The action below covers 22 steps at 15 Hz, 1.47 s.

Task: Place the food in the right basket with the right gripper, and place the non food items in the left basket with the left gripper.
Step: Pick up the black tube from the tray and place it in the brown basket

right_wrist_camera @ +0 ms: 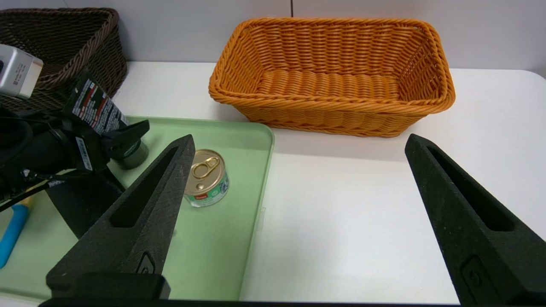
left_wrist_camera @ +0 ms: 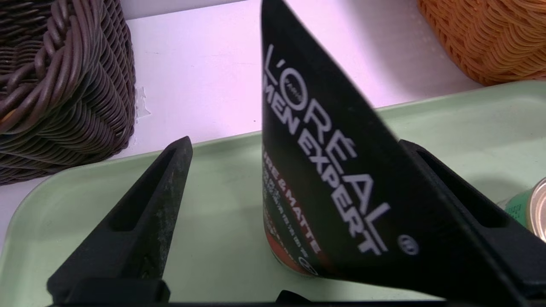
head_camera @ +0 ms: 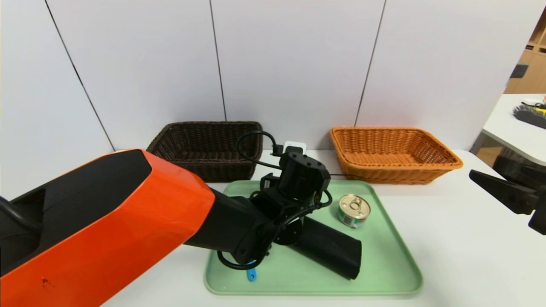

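The dark tube (left_wrist_camera: 324, 170) stands tilted on the green tray (head_camera: 384, 264), between the fingers of my open left gripper (left_wrist_camera: 294, 140). It leans against one finger (left_wrist_camera: 469, 221) and is well apart from the other (left_wrist_camera: 140, 221). The tin can (head_camera: 354, 210) sits upright on the tray beside the long black case (head_camera: 330, 251). Only the spoon's blue handle (head_camera: 251, 275) shows under my left arm. My right gripper (right_wrist_camera: 299, 138) hovers open and empty over bare table to the right of the tray, with the can (right_wrist_camera: 207, 177) in view well beyond one fingertip. The tube (right_wrist_camera: 96, 106) also shows there.
The dark brown basket (head_camera: 209, 147) stands behind the tray on the left and the orange basket (head_camera: 392, 153) behind it on the right, both against the white wall. A second table (head_camera: 520, 123) lies far right.
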Tool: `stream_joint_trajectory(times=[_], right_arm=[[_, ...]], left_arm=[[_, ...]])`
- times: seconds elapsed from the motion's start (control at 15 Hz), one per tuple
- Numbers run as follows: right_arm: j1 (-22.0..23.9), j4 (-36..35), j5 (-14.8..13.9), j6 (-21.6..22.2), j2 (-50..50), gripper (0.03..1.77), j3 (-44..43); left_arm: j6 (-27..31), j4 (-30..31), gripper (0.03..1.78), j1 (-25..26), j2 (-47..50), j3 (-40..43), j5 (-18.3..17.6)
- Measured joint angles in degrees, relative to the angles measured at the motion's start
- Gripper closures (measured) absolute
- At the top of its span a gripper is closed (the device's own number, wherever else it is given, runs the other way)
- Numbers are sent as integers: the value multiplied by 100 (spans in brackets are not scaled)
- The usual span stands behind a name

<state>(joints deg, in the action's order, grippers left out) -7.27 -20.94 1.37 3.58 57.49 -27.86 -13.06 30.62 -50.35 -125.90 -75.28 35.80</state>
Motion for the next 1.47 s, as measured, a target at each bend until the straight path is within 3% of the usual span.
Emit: stream_joint_trajectory(times=[0.2, 0.47, 0.53, 1.2, 1.47], right_arm=[[-1, 48, 11, -1, -66, 10, 22], [-1, 50, 17, 2, -145, 10, 116], [-1, 48, 20, 0, -160, 10, 134], [-1, 69, 11, 7, -330, 10, 366], [0, 347, -11, 27, -457, 10, 394]], left_arm=[[-2, 18, 62, -10, 0, 2, 0], [2, 16, 106, -10, 11, 11, 0], [5, 18, 144, -10, 22, 11, 0], [0, -227, 148, -207, 601, 83, -66], [5, -581, 148, -397, 1314, 9, -354]])
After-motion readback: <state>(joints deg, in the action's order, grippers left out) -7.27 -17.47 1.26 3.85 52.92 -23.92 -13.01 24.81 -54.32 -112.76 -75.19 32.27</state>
